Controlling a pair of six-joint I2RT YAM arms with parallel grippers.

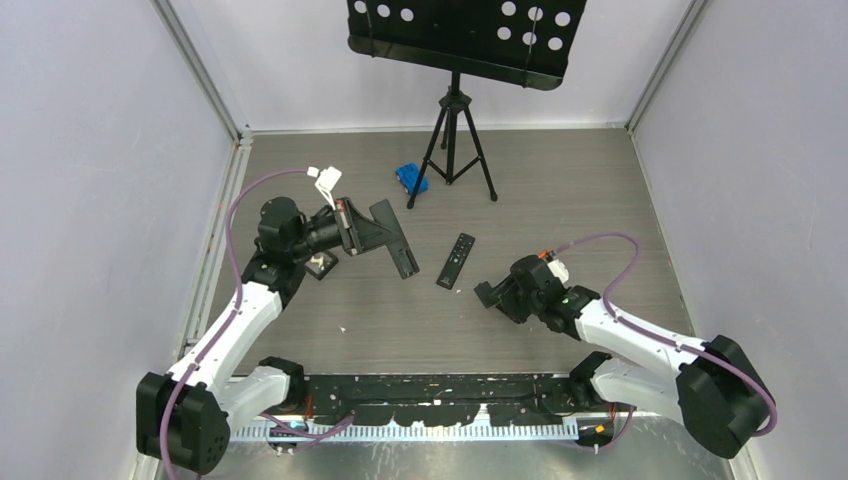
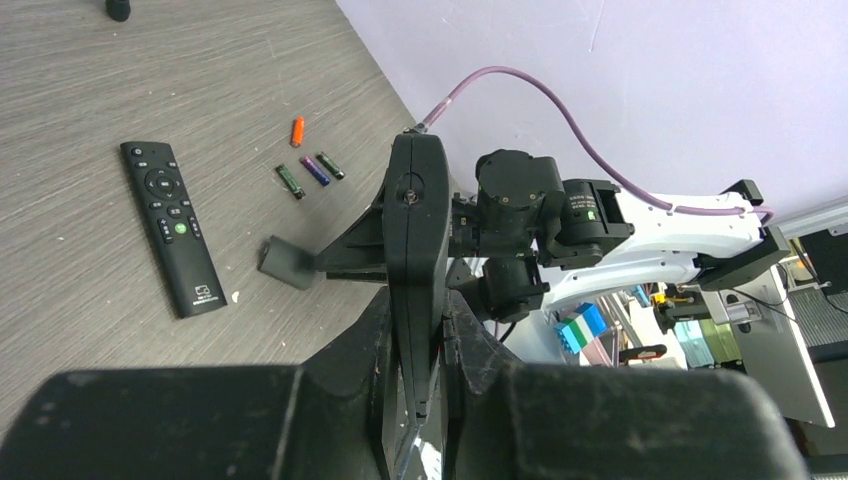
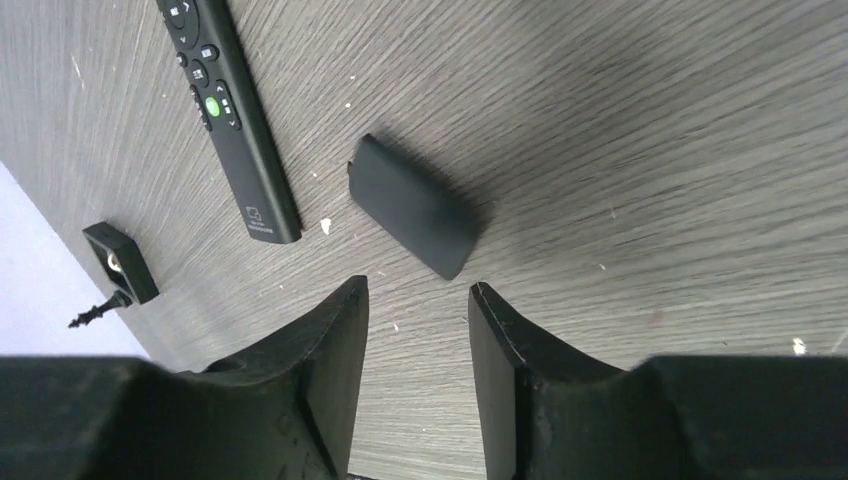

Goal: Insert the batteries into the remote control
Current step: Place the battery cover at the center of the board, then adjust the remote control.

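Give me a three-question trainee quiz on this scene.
1. True or false: the left gripper is shut on the plain remote.
2. How many batteries lie loose? A) two B) four C) six
3. Fill in: the right gripper hangs ____ (open/shut) over the black cover.
Key: 1 false; 2 B; 3 open.
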